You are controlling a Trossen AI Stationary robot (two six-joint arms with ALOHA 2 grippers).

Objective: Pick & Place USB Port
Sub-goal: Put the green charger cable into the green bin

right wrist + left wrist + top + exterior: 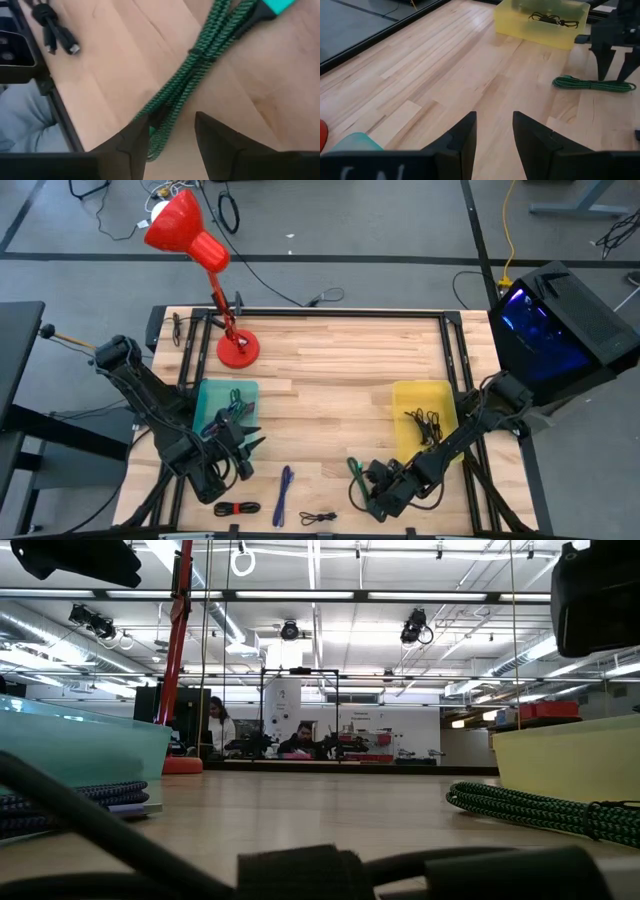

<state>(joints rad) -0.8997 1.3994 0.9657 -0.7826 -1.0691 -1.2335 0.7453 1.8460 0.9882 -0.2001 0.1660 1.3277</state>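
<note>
A green braided USB cable [200,55], bundled into a long loop, lies on the wooden table near the front edge [352,473]. My right gripper [170,135] hangs open just above the bundle's one end, a finger on either side, slanting down [362,485]. The left wrist view shows the same cable [592,84] under that gripper. My left gripper [494,130] stands open with nothing between its fingers, above the near edge of the teal bin [225,405].
A yellow bin [425,420] holding a black cable stands at the right, and the teal bin holds cables at the left. Blue [285,495], red-black [237,508] and black [318,518] cables lie along the front edge. A red lamp [237,350] stands at the far left.
</note>
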